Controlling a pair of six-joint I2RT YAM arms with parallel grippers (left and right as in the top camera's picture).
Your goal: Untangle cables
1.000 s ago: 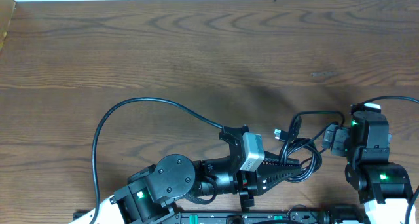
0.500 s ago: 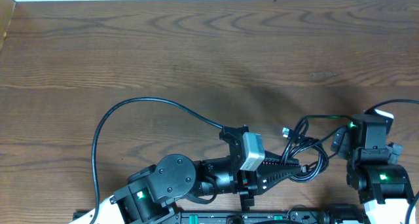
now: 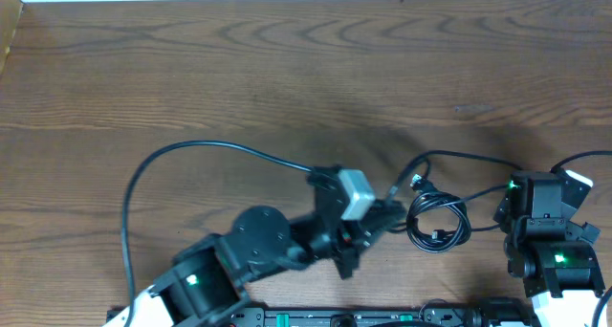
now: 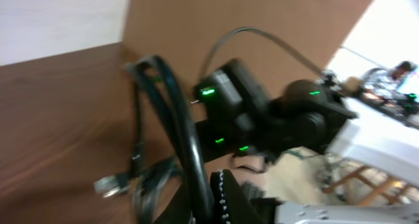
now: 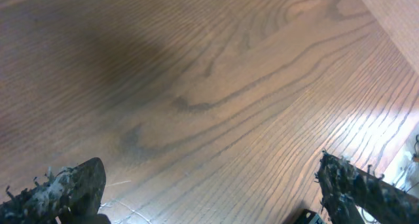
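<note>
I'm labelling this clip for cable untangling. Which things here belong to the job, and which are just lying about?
Part of the job:
- tangled bundle of thin black cords with small plug ends
- left gripper, shut on the bundle
- right gripper, open and empty

Not part of it:
- thick black wire looping off the left arm
- brown wooden table

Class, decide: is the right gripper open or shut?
Open. In the right wrist view the right gripper shows its fingers far apart, with only table wood between them.
</note>
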